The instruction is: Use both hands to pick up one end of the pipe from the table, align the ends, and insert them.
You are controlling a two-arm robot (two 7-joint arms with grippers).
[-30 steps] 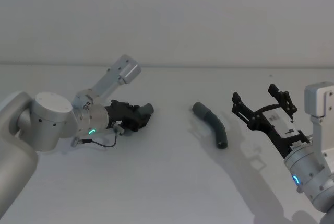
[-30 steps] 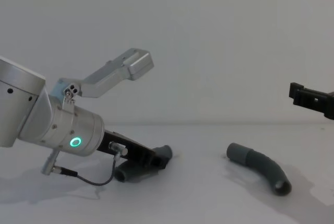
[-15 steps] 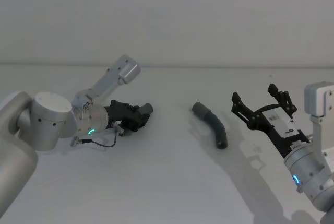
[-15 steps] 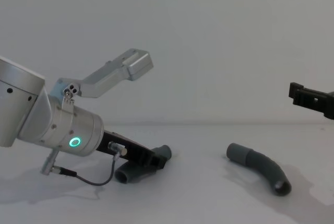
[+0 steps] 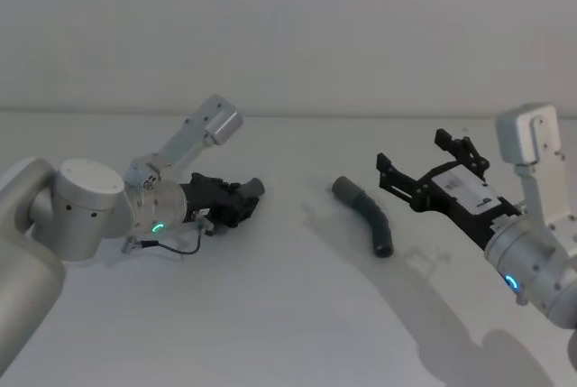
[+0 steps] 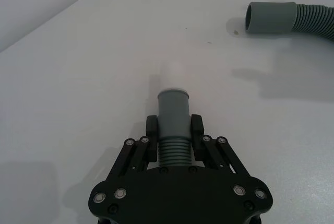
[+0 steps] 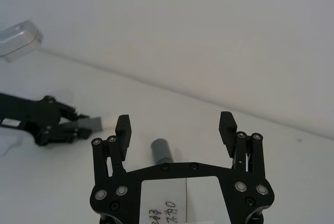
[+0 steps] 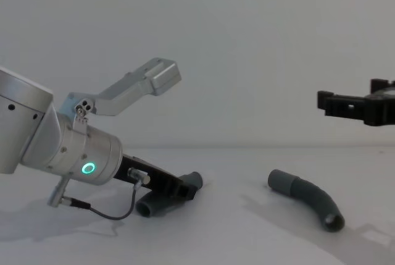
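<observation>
Clamping just behind the cuff (image 6: pixel 173 106), the left gripper (image 6: pixel 174 135) is gripping the pale-tipped pipe piece (image 6: pixel 173 152) low on the table (image 5: pixel 288 315), leaving that end free for mating. The right gripper (image 5: pixel 413 152), fingers spread wide and empty, is hovering raised beside the other curved piece (image 5: pixel 365 214), seemingly lining up on its wide sleeve (image 5: pixel 343 188).

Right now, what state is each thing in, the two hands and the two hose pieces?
Left hand: shut on the left hose, low by the table.
Right hand: open, empty, in the air near the right hose.
Left hose: gripped near its cuff, pale tip sticking out.
Right hose: lying loose on the table, untouched.
</observation>
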